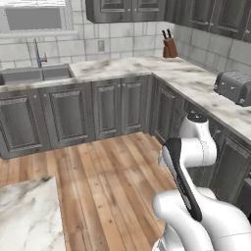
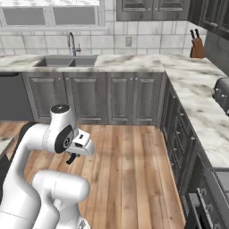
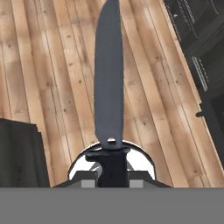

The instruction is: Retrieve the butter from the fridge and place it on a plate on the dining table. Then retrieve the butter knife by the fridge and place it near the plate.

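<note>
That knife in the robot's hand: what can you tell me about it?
The butter knife has a long, dark grey blade with a rounded tip and a small rivet near its base, joined to a black handle with a short guard. It looks like matte metal. The gripper is shut on the handle, so the blade points straight out from the hand, above the wooden floor. Nothing else touches it.

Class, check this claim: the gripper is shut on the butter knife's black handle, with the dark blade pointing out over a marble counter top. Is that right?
Not quite. The gripper is shut on the butter knife by its black handle, but the hand view shows the dark blade pointing out over the wooden floor, not a marble counter top.
</note>
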{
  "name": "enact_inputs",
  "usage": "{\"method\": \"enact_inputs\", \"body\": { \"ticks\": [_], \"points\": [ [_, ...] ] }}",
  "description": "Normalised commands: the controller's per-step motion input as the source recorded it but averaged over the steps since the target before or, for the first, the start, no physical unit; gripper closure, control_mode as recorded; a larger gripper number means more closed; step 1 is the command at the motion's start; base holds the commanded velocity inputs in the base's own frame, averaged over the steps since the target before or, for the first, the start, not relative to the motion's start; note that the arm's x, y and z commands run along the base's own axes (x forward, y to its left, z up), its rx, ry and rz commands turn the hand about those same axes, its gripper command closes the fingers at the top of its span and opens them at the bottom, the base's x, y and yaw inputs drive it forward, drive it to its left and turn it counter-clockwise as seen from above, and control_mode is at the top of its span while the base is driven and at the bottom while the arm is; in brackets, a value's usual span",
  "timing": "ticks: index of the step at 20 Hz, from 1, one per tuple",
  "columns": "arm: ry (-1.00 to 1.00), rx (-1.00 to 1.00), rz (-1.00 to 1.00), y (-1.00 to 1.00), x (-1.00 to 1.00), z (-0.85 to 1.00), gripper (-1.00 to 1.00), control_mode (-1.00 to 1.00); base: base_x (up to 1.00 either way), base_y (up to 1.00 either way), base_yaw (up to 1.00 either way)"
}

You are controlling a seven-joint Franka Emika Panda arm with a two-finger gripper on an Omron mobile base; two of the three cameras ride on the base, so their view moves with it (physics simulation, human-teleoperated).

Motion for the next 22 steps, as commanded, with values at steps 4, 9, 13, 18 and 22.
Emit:
{"method": "enact_inputs", "body": {
  "ticks": [4,9,13,18,22],
  "points": [
    [0.0,0.0,0.0,0.0,0.0,0.0,1.0,1.0,1.0,0.0,0.02],
    [0.0,0.0,0.0,0.0,0.0,0.0,1.0,1.0,1.0,0.0,0.08],
    [0.0,0.0,0.0,0.0,0.0,0.0,1.0,1.0,1.0,0.0,0.13],
    [0.0,0.0,0.0,0.0,0.0,0.0,1.0,1.0,1.0,-0.01,0.24],
    [0.0,0.0,0.0,0.0,0.0,0.0,1.0,1.0,1.0,-0.07,0.44]
  ]
}}
